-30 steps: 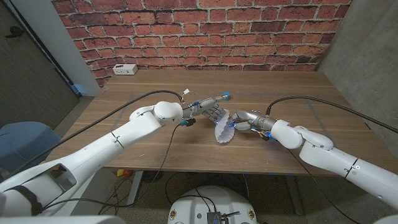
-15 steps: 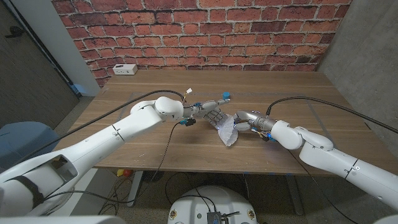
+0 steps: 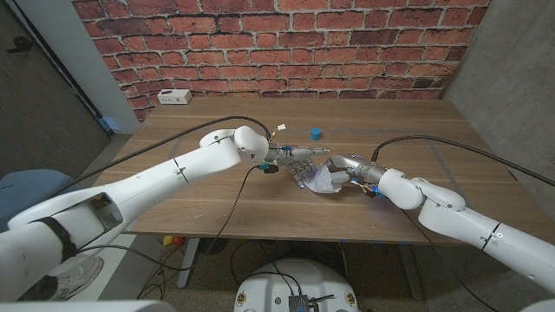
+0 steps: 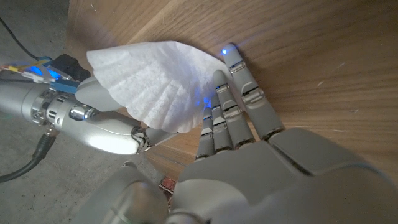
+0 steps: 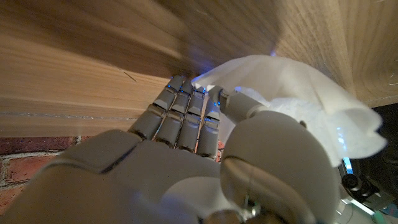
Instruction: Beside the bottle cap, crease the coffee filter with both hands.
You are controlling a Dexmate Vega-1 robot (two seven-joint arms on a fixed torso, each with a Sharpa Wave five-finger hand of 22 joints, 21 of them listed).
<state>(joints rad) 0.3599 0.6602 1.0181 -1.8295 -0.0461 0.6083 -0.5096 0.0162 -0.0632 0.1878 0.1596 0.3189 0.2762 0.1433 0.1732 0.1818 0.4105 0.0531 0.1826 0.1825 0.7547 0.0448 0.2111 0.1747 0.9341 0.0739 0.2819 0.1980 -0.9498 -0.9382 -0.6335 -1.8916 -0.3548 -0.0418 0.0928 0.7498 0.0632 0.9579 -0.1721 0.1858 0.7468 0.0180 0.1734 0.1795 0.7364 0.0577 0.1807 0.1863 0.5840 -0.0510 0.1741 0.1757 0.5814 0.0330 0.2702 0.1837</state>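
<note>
The white pleated coffee filter (image 3: 323, 180) lies crumpled low on the wooden table, between my two hands. My right hand (image 3: 343, 167) grips it from the right; in the right wrist view the filter (image 5: 305, 99) is draped over the thumb of the right hand (image 5: 205, 149). My left hand (image 3: 300, 161) reaches in from the left with its fingers (image 4: 239, 102) straight and together, their tips touching the filter's (image 4: 152, 78) edge. The right hand (image 4: 99, 127) shows under the filter there. A small blue bottle cap (image 3: 316, 133) sits just behind the hands.
A white box lies at the table's back left corner by the brick wall. Black cables run along both arms above the table (image 3: 217, 199). Bare wood stretches to the left and right of the hands.
The filter stood upright between the hands and now lies lower and crumpled. My left hand has moved down toward the filter.
</note>
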